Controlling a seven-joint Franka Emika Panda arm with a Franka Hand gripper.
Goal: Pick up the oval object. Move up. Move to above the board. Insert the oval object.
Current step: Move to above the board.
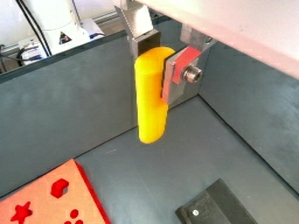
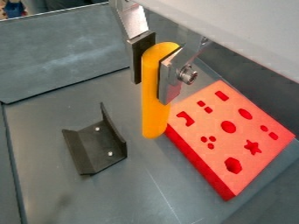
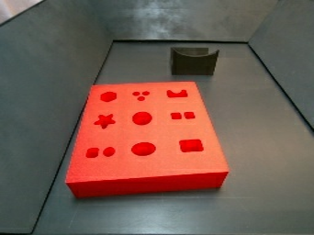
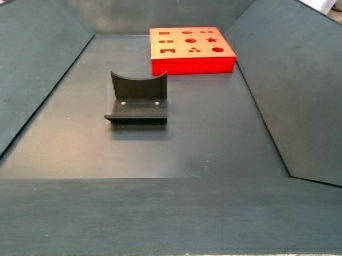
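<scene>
Gripper (image 2: 155,63): aloft over the grey floor (image 4: 174,150), jaws clamped on the oval object (image 1: 153,96), held upright. Board (image 3: 145,138): flat on the floor. Fixture (image 4: 136,99): near the board, apart from it.

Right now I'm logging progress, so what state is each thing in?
Gripper: shut on the peg, raised off the floor, seen only in the wrist views.
Peg: held upright between the fingers, hanging free, not inserted.
Board: flat on the floor, all recesses empty.
Fixture: standing on the floor, nothing in it.
</scene>
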